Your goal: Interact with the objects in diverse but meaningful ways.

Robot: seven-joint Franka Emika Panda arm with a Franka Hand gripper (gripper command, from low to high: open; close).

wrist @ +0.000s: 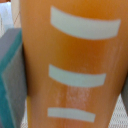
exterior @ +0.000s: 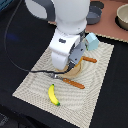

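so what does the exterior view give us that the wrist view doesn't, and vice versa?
Exterior only: the banana on the woven mat, the arm above it, an orange-handled utensil and a grey pot at the back. Wrist only: the orange bread loaf close up with pale stripes, and a grey-teal block touching it. Shared: possibly the mat; the gripper's fingers show in the exterior only.

A small yellow toy banana point(exterior: 53, 95) lay flat on the woven mat, near its front edge. A pale blue milk carton point(exterior: 92, 41) stood at the far side. The orange-brown bread loaf point(wrist: 75, 65), with three pale stripes, filled the wrist view, very close
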